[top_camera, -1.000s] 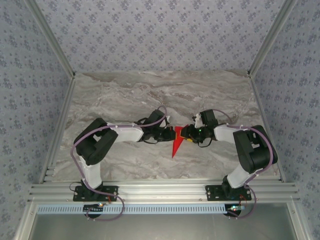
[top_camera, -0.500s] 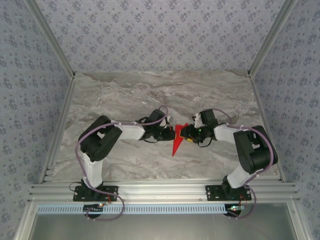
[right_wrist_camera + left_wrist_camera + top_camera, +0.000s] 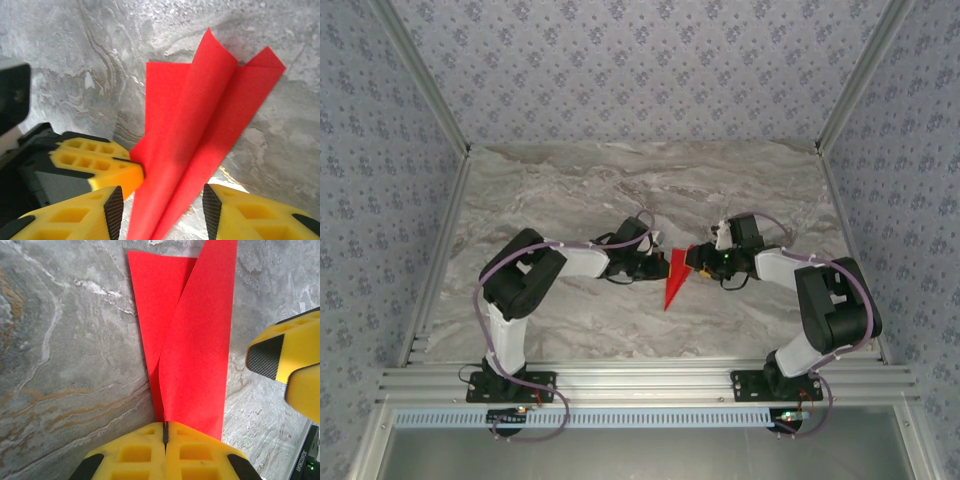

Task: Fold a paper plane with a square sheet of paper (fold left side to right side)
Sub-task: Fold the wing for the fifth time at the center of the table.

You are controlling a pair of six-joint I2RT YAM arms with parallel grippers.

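Two tools meet mid-frame: my left tool (image 3: 164,434) pinches the paper plane (image 3: 195,350), apparently steadying it; my right tool (image 3: 162,210) straddles it, jaws apart, over the counter (image 3: 65,340).

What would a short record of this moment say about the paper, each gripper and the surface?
paper: red paper plane, a narrow pointed dart with its tip toward the arm bases and its flaps not lying flat
left gripper: jaws shut on the paper plane's edge
right gripper: jaws open, one on each side of the paper plane
surface: marble table
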